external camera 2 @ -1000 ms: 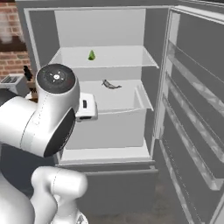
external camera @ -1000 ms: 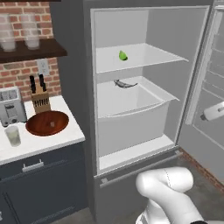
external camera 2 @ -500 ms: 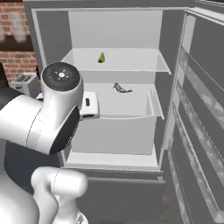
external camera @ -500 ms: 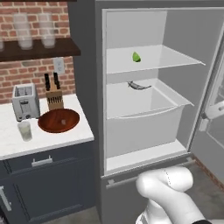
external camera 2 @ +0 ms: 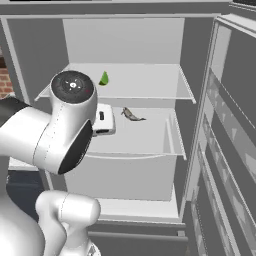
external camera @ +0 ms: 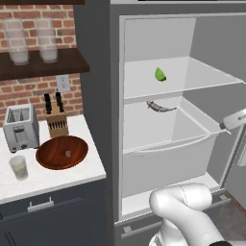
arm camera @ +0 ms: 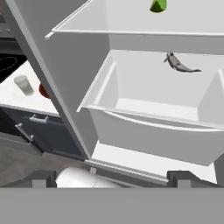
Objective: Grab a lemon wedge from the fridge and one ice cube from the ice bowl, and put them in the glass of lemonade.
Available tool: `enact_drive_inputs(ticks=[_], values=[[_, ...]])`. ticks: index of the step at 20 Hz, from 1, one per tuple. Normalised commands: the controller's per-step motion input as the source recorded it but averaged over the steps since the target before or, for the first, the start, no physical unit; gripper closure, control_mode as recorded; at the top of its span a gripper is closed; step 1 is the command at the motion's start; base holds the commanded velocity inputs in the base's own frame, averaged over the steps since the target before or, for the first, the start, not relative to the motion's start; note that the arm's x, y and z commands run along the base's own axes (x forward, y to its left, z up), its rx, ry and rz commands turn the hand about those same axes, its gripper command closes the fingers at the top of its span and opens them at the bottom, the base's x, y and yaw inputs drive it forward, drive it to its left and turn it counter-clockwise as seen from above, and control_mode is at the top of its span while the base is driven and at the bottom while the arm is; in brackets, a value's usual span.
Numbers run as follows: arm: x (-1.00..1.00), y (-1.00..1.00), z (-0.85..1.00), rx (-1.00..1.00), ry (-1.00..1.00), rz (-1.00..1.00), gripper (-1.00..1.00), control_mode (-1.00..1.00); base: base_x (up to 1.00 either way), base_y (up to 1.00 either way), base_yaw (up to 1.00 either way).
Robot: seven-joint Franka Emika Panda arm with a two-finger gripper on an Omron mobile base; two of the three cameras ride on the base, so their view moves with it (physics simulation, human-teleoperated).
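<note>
1. You see the fridge (external camera: 103, 115) standing open, its pale interior facing the arm, with the door swung out to the right.
2. The lemon wedge (external camera: 160, 74) sits on the upper shelf (external camera 2: 150, 90), toward the back; from the right base camera it shows at (external camera 2: 104, 78), and in the hand camera near the top edge at (arm camera: 158, 5).
3. A small grey fish (external camera: 161, 107) lies on the lower shelf, above the drawer-like bin (arm camera: 144, 131), apart from the wedge.
4. The gripper (arm camera: 111, 177) points at the fridge interior from outside, well short of the shelves. You can see its two dark fingertips (arm camera: 43, 178) wide apart at the bottom of the hand view, with nothing between them.
5. On the white counter (external camera: 72, 175) left of the fridge rests the ice bowl (external camera: 62, 152), with the ice cube (external camera: 68, 154) near its centre.
6. The glass of lemonade (external camera: 19, 167) stands just left of the bowl, in front of the toaster (external camera: 20, 127).
7. A knife block (external camera: 56, 120) stands behind the bowl; two frosted glasses (external camera: 32, 41) rest on the dark wall shelf above.
</note>
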Motion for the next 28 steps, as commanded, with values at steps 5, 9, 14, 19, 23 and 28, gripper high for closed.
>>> enact_drive_inputs(ticks=[5, 9, 14, 19, 23, 28], values=[[-0.14, -0.07, 0.31, 0.08, -0.24, 0.01, -1.0, -1.0, 0.0, 0.0, 0.0], [-0.11, 0.03, 0.58, 0.1, -0.28, 0.01, -1.0, -1.0, 0.0, 0.0, 0.0], [0.21, 0.11, 0.43, 0.08, -0.19, 0.02, -1.0, -1.0, 0.0, 0.0, 0.0], [0.7, 0.35, 0.66, 0.01, 0.01, -0.02, -1.0, -1.0, 0.0, 0.0, 0.0], [0.81, 0.36, 0.62, -0.01, 0.19, -0.09, -1.0, -1.0, 0.0, 0.0, 0.0], [0.75, 0.35, 0.11, -0.07, 0.48, -0.06, -1.0, -1.0, 0.0, 0.0, 0.0]])
